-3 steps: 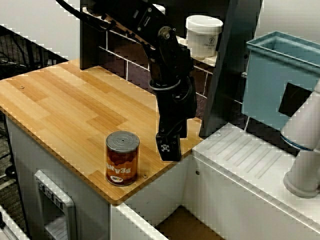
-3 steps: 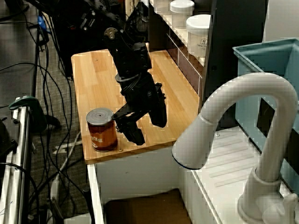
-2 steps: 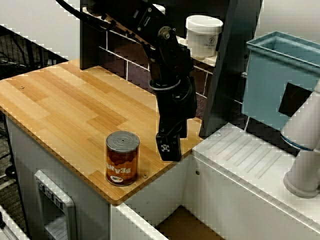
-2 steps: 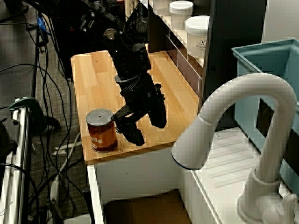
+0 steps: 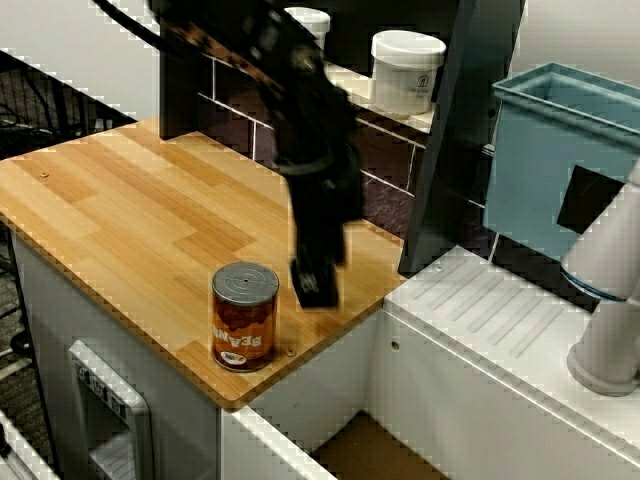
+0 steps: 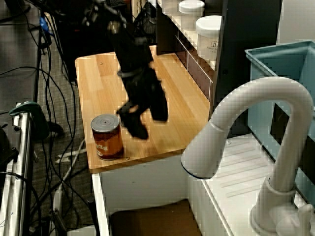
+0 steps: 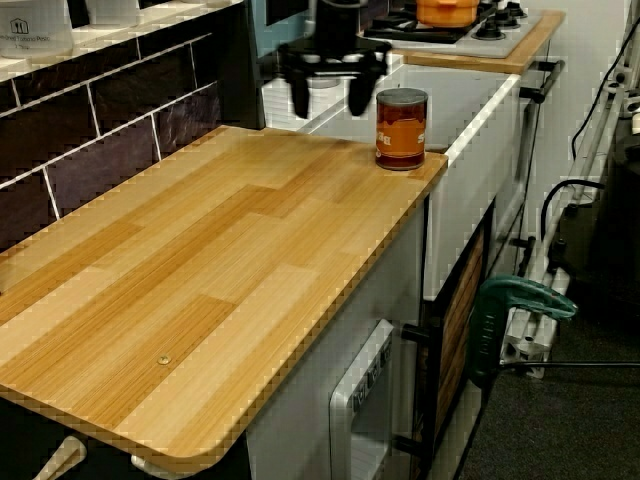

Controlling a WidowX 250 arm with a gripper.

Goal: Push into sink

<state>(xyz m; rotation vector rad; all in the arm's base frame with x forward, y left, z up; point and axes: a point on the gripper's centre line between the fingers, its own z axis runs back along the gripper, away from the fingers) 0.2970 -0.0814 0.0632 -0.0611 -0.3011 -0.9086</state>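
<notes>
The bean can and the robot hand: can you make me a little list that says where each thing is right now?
can: bean can stands upright near the front corner of the wooden counter
gripper: gripper open, hanging just above the counter beside the can, not touching it
sink: sink lies below the counter's edge, brown floor showing
faucet: white faucet arches over the sink
jars: white jars on the back shelf

A can (image 5: 245,316) stands upright near the front corner of the wooden table (image 5: 130,215). The claw (image 5: 318,283), motion-blurred, hangs just right of it; its opening cannot be judged. The sink (image 5: 360,450) lies below the table edge.
</notes>
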